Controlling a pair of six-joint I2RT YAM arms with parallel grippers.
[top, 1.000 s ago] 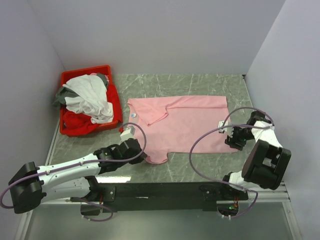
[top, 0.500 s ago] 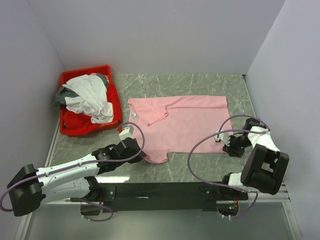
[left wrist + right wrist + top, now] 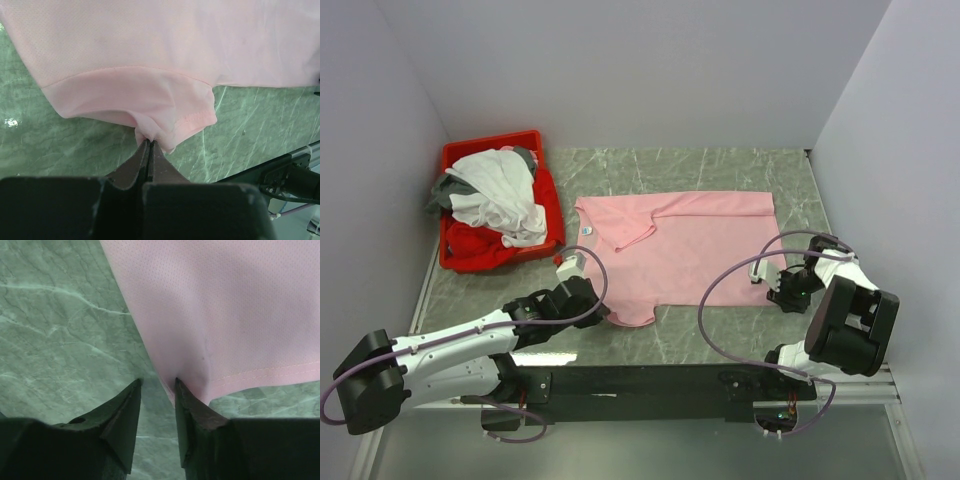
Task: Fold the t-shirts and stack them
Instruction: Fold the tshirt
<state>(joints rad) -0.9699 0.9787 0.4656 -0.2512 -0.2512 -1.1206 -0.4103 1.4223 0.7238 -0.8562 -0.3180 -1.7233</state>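
Observation:
A light pink t-shirt [image 3: 690, 250] lies spread on the green marble table, with a small blue neck label [image 3: 587, 228] at its left. My left gripper [image 3: 607, 317] is shut on the shirt's near sleeve; in the left wrist view the closed tips [image 3: 149, 143] pinch a bunch of pink sleeve fabric [image 3: 165, 107]. My right gripper [image 3: 772, 293] is open at the shirt's near right corner; in the right wrist view [image 3: 157, 385] its jaws straddle the edge of the hem [image 3: 225, 305], with one finger [image 3: 187, 405] lying on the fabric.
A red plastic bin [image 3: 490, 150] at the back left holds a white tee [image 3: 500, 195], a grey one [image 3: 445, 190] and a red one [image 3: 475, 245]. Grey walls close the table [image 3: 720, 170] on three sides. The black arm rail [image 3: 650, 380] runs along the near edge.
My right gripper has moved nearer along the shirt's right side, down to its near right corner. My left gripper has stayed shut on the sleeve, shifting only slightly.

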